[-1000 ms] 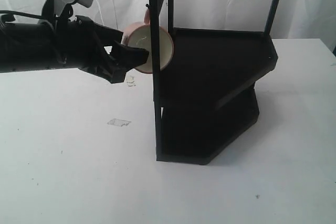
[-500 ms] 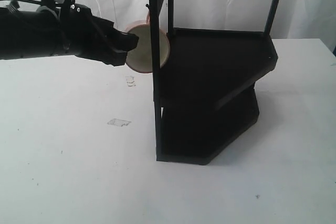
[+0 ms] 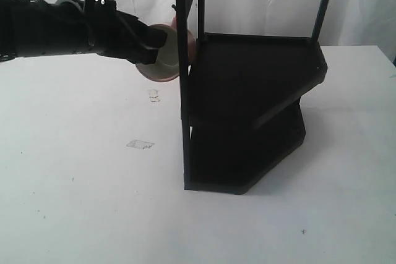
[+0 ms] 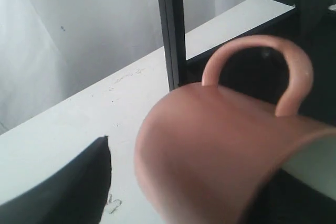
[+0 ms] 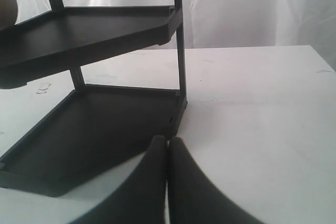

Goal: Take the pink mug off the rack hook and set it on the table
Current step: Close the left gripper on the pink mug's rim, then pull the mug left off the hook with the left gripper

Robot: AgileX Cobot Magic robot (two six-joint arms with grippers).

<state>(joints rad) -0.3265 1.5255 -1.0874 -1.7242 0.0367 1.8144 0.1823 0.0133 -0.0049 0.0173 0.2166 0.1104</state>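
Left gripper (image 3: pixel 151 44), still open, closing on the pink mug (image 3: pixel 162 61) at its rim: light, rigid, slick, chippable ceramic; best held by the wall, not the loop handle.

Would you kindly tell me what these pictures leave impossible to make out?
- Exterior view: the rack's upright bar hides whether the pink mug hangs on the rack hook.
- Left wrist view: the blurred mug hides one finger of the left gripper.
- Right wrist view: the picture edge cuts off most of the mug.
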